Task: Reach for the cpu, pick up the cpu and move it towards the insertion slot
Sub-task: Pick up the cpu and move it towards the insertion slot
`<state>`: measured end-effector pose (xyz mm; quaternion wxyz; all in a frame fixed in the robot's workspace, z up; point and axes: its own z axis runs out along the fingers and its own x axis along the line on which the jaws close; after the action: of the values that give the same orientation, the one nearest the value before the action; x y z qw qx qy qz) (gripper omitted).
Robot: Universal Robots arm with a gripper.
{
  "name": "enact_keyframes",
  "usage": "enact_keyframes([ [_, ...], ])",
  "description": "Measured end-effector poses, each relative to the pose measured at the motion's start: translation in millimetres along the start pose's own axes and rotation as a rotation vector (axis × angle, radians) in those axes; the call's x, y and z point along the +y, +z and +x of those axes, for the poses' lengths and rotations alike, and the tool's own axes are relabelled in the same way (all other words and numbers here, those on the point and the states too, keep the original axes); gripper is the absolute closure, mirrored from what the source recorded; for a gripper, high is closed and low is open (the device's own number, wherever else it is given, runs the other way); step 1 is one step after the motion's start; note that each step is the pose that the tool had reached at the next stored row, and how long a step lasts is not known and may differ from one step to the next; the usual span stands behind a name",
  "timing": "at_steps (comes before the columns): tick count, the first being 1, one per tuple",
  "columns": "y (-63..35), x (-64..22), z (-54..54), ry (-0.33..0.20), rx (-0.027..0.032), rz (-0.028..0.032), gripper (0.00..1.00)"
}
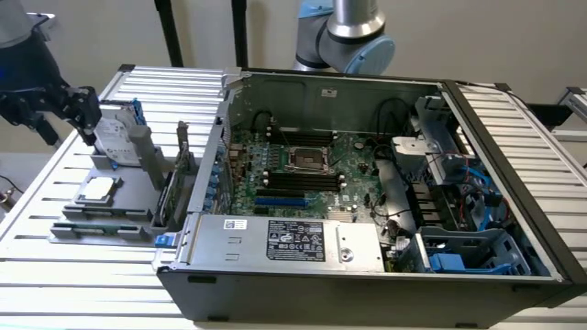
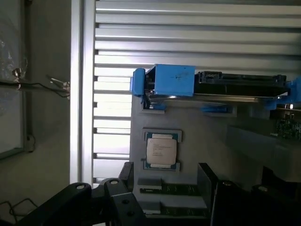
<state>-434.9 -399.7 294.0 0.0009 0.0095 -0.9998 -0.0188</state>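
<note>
The slatted metal table (image 1: 82, 275) carries everything. The biggest thing on it is the open computer case (image 1: 367, 289), which lies well away from the gripper toward the exterior view's right. The robot arm (image 1: 353, 31) rises behind the case.

Below the gripper stands a grey holder (image 1: 124, 199) (a stepped rack of sorts), set just beside the case wall. The hard drive (image 1: 115, 137) with blue rails stands upright at the holder's far end. It is the nearest thing to the gripper, just beside it toward the exterior view's right.

The gripper (image 1: 78, 108) hangs in the air over that far end and touches nothing. In the wrist view its two dark fingers (image 2: 207, 176) stand well apart, released and empty.

The insertion slot (image 1: 307, 159), a square socket with a shiny frame and a dark centre, sits on the board inside the case between the long black memory slots. It is well apart from the gripper, toward the exterior view's right.

The cpu (image 1: 99, 189) lies flat in its recess on the holder, below the gripper and on the near side of the hard drive. In the wrist view it sits ahead of the spread fingers, apart from both. A thin green memory stick (image 1: 101, 230) lies in the holder just past the cpu, farther from the gripper.
</note>
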Motion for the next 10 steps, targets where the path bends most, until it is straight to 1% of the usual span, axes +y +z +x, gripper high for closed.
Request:
enact_keyframes([
  [10, 18.2, -1.1, -0.1, 0.0, 0.0, 0.0, 0.35],
])
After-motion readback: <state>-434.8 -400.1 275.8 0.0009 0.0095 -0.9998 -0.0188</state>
